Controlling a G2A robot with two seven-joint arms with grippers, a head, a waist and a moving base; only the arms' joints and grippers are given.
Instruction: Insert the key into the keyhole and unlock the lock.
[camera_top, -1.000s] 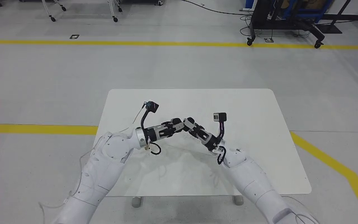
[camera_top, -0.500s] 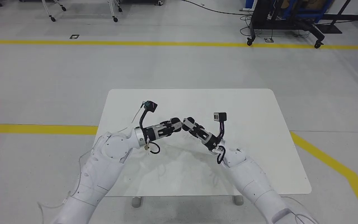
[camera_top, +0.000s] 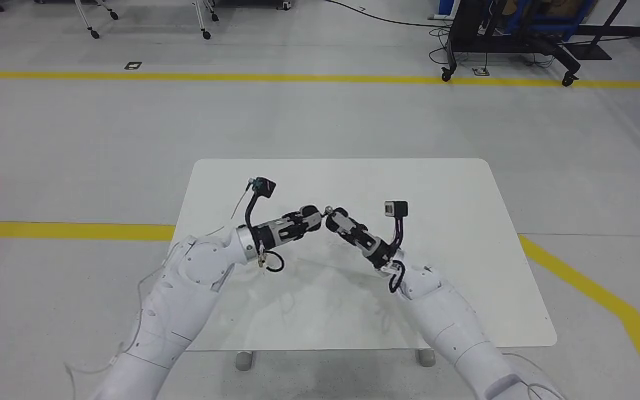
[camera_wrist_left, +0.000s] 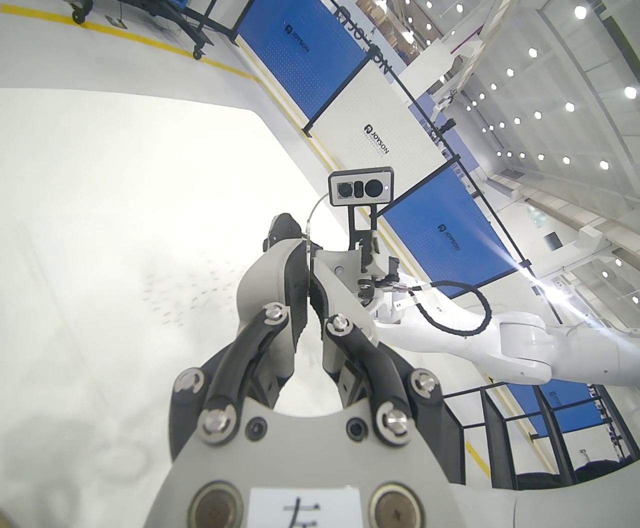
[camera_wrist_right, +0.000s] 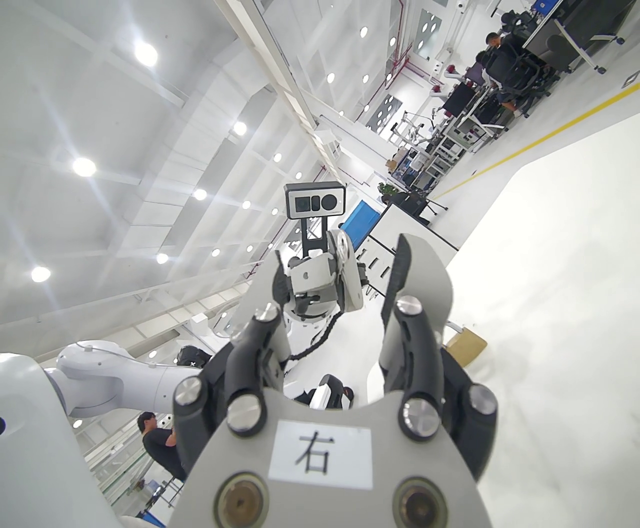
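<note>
Above the middle of the white table (camera_top: 450, 200), my left gripper (camera_top: 312, 214) and right gripper (camera_top: 331, 216) meet tip to tip. In the left wrist view my left gripper (camera_wrist_left: 306, 260) is shut on a thin flat key (camera_wrist_left: 307, 248), and a fine wire ring (camera_wrist_left: 311, 216) arcs beyond the fingertips. In the right wrist view my right gripper (camera_wrist_right: 340, 272) stands open with nothing between its fingers. A brass padlock (camera_wrist_right: 467, 345) with a silver shackle lies on the table just beside one of its fingers (camera_wrist_right: 415, 285). In the top view the arms cover the padlock.
The tabletop (camera_wrist_left: 100, 200) around the grippers is bare white. Its far edge (camera_top: 340, 160) and right edge (camera_top: 520, 250) are well away from them. Yellow floor lines (camera_top: 200, 76) and wheeled racks (camera_top: 510, 45) lie beyond the table.
My left wrist has shifted slightly to the left and away from me, and the meeting point of the two grippers has moved with it. The right arm has barely moved.
</note>
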